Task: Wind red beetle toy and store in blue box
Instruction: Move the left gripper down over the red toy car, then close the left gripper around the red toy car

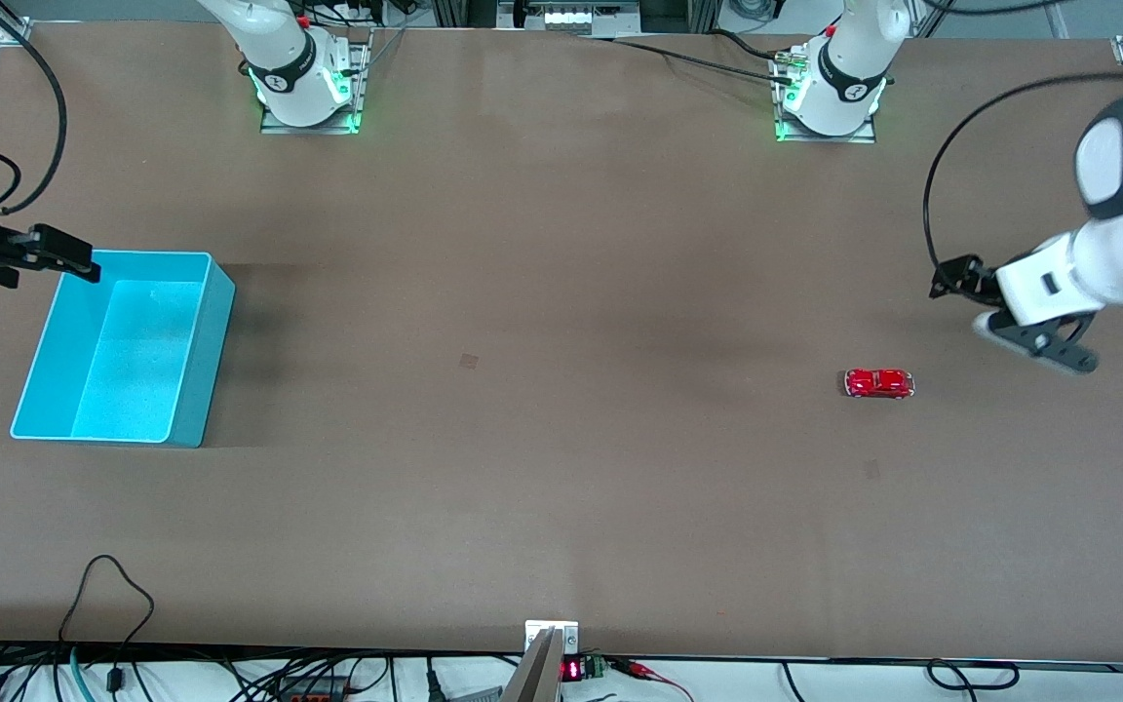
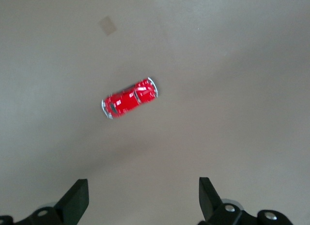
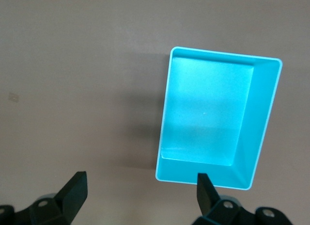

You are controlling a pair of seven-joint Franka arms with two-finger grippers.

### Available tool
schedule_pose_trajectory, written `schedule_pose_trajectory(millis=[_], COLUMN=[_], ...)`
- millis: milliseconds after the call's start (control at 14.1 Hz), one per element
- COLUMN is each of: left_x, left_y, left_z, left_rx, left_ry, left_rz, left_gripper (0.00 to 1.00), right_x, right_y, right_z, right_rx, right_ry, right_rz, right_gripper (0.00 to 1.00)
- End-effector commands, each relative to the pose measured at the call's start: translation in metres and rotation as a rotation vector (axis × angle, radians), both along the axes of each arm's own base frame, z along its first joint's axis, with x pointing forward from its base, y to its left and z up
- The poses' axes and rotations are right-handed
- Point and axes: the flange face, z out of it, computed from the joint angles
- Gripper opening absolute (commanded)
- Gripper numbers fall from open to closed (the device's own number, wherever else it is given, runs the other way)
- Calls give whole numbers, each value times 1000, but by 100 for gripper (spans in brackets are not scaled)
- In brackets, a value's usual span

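Red beetle toy (image 1: 878,383), a tiny glossy red car with a rounded body, pale windows and silvery ends, sits on its wheels on the brown worktop (image 1: 561,390) toward the left arm's end, well apart from the turquoise-blue open-topped plastic box (image 1: 123,348), which stands at the right arm's end.

By the look of it, nothing of the task is done yet: the toy is untouched on the worktop, not wound and not stored, and the blue box shows only its bare floor (both the front and right wrist views agree on that). Gripping, winding, carrying across and dropping in are all still to come.

The toy's long axis runs along the length of the worktop, one silvery end toward the box and the other toward the left arm's end. Which end is the nose I cannot tell.

The left gripper (image 2: 143,200) hangs above the worktop just beside the toy, jaws spread wide and holding nothing. The right gripper (image 3: 140,198) waits over the rim of the blue box, likewise spread wide and empty.
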Motion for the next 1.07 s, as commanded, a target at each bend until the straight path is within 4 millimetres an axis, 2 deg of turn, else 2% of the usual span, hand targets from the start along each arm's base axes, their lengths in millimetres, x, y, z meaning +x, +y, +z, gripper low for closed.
schedule_pose_trajectory(millis=[0,213,497,639,781,994], left_x=[19,28,40,34,27,20], left_y=[16,20,4,2,-9,-10], left_z=[-40,-81,-122,-148,-169,-197], left_rx=[10,-8,-55,-67,-78,-89], left_ry=[-20,-26,-63,-66,-84,-92], left_rz=[-258,-514,-801,-861,-914,-968], left_gripper=[100,100,100,100,100,100], right_x=[5,7,12,12,12,11], right_y=[4,17,17,17,17,16], right_z=[-10,-16,-32,-32,-32,-32], right_rx=[22,15,19,19,19,21], right_ry=[21,35,64,64,66,66], right_rz=[8,34,35,35,34,33], right_gripper=[100,100,100,100,100,100])
